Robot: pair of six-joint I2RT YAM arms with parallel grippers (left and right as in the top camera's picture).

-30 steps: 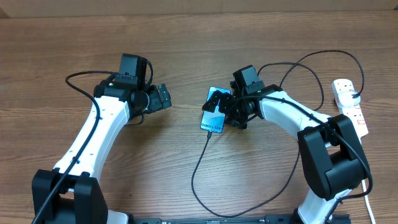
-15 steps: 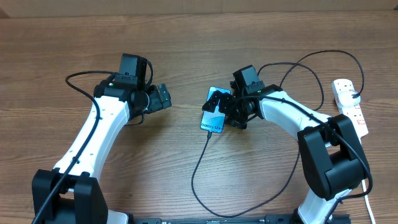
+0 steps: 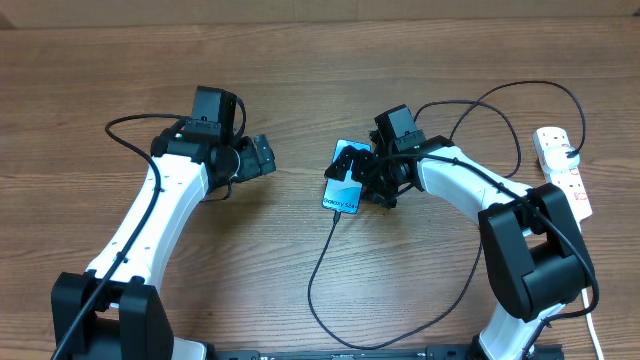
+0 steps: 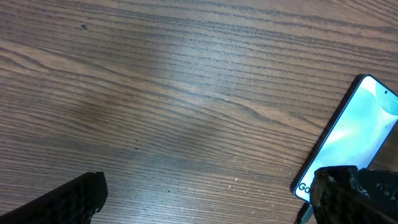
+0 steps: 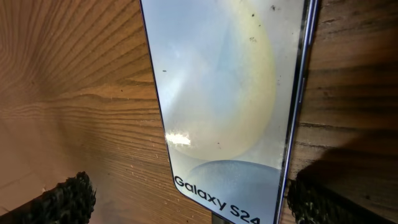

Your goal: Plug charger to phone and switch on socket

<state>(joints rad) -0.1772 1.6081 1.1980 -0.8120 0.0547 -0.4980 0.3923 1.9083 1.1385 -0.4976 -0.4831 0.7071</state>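
Observation:
The phone (image 3: 342, 192) lies flat mid-table, its screen lit and reading "Galaxy S24" (image 5: 224, 93); it also shows at the right edge of the left wrist view (image 4: 354, 137). The charger (image 3: 318, 265), a thin black cable, meets the phone's near short edge with its connector tip (image 5: 217, 219) and loops off toward the table front. My right gripper (image 3: 360, 168) is open, low over the phone, its fingers on either side of it (image 5: 193, 200). My left gripper (image 3: 262, 156) is open and empty over bare wood left of the phone (image 4: 208, 205). The socket (image 3: 563, 172) lies at the far right.
A white plug (image 3: 571, 153) sits in the socket and a thin black cable (image 3: 520, 88) arcs from it behind my right arm. The socket's white cord (image 3: 590, 320) runs down the right edge. The rest is brown wooden tabletop (image 3: 300, 70).

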